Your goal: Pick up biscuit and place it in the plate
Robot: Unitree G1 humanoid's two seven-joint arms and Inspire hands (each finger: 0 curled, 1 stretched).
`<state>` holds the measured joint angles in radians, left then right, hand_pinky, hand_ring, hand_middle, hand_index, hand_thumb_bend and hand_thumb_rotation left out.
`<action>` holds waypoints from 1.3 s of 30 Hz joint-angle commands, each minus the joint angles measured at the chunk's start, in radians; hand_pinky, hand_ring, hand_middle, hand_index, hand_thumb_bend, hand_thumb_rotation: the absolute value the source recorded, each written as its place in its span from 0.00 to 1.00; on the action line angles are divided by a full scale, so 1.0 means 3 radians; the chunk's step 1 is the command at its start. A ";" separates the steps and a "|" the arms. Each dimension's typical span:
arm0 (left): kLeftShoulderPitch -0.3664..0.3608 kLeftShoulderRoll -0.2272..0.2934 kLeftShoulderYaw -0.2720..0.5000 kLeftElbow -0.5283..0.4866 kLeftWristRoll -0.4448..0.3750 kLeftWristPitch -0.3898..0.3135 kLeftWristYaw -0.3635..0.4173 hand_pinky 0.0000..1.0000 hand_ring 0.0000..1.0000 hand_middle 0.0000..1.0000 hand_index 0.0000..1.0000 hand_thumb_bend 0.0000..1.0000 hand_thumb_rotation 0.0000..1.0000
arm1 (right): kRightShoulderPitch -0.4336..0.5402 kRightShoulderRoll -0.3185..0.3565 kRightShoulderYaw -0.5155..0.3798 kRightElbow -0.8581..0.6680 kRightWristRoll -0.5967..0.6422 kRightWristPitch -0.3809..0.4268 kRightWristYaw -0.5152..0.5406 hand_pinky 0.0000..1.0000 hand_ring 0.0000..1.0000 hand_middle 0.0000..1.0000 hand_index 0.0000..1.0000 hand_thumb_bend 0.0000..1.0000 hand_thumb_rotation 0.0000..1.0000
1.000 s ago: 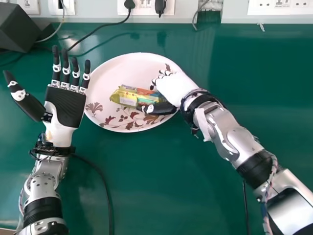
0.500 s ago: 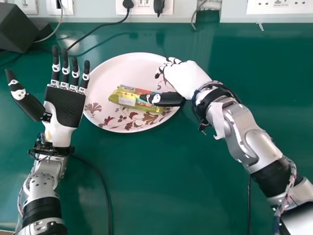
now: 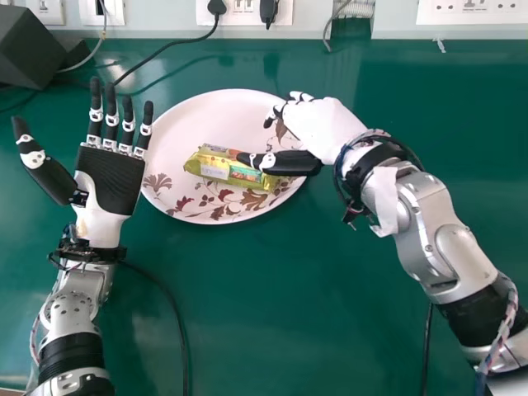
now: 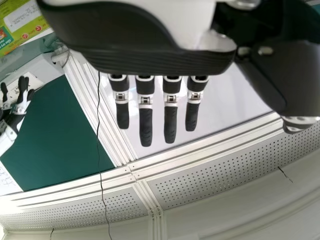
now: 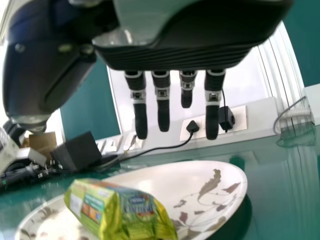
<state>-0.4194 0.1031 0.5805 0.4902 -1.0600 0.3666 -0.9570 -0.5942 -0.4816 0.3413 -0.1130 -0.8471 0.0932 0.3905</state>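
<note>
The yellow-green biscuit packet (image 3: 223,166) lies on the round white plate (image 3: 186,132) with a leaf pattern, just in front of its middle. My right hand (image 3: 318,130) is over the plate's right edge, its thumb stretched across the packet's right end in the head view; the fingers are open. In the right wrist view the hand (image 5: 175,55) has straight fingers, and the packet (image 5: 120,207) rests on the plate (image 5: 220,180) apart from them. My left hand (image 3: 111,177) stands palm up and open left of the plate; its straight fingers also show in the left wrist view (image 4: 170,120).
A dark box (image 3: 31,45) stands at the back left of the green table (image 3: 330,330). Black cables (image 3: 169,48) run from wall sockets (image 3: 245,11) along the table's back edge, and another cable lies beside the left forearm.
My right hand and arm have drawn back to the right, and the fingers and thumb have come away from around the packet. The packet stays on the plate. The left hand is nearly still.
</note>
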 commanded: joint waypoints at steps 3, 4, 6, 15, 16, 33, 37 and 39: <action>0.0265 -0.0085 0.0000 0.0161 0.0101 -0.0042 0.0006 0.85 0.76 0.81 0.88 0.90 0.61 | 0.0165 -0.0034 -0.0170 -0.0275 0.0110 0.0034 0.0044 0.63 0.80 0.86 0.76 0.93 0.73; 0.0265 -0.0085 0.0001 0.0162 0.0102 -0.0039 0.0011 0.85 0.76 0.81 0.88 0.89 0.61 | 0.0187 -0.0041 -0.0195 -0.0323 0.0124 0.0045 0.0067 0.63 0.79 0.85 0.76 0.94 0.73; 0.0261 -0.0089 0.0005 0.0161 0.0105 -0.0029 0.0013 0.86 0.77 0.81 0.88 0.89 0.62 | 0.0228 -0.0060 -0.0241 -0.0415 0.0154 0.0071 0.0129 0.63 0.79 0.85 0.76 0.94 0.73; 0.0220 -0.0069 0.0009 0.0227 0.0108 0.0011 -0.0001 0.83 0.75 0.81 0.86 0.86 0.62 | 0.0498 -0.0143 -0.0538 -0.0733 0.0404 0.0070 0.0159 0.63 0.79 0.86 0.76 0.93 0.72; 0.0218 -0.0069 0.0010 0.0224 0.0098 0.0032 0.0007 0.83 0.75 0.81 0.86 0.86 0.62 | 0.0525 -0.0147 -0.0574 -0.0759 0.0437 0.0070 0.0162 0.63 0.79 0.86 0.76 0.93 0.72; 0.0233 -0.0070 0.0007 0.0216 0.0121 0.0039 -0.0002 0.78 0.79 0.81 0.84 0.87 0.62 | 0.0881 -0.0116 -0.0957 -0.1240 0.0690 0.0224 0.0153 0.65 0.81 0.88 0.77 0.94 0.73; 0.0223 -0.0055 0.0011 0.0239 0.0113 0.0059 -0.0003 0.76 0.78 0.80 0.84 0.87 0.61 | 0.0938 -0.0116 -0.1011 -0.1344 0.0725 0.0285 0.0153 0.65 0.82 0.87 0.76 0.94 0.72; 0.0213 -0.0041 0.0008 0.0262 0.0120 0.0053 -0.0040 0.75 0.78 0.80 0.84 0.87 0.60 | 0.0967 -0.0098 -0.1044 -0.1387 0.0768 0.0313 0.0143 0.66 0.83 0.89 0.78 0.93 0.71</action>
<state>-0.4282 0.1102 0.5800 0.5087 -1.0417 0.3756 -0.9621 -0.3257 -0.5182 0.0409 -0.5059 -0.6300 0.1830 0.4404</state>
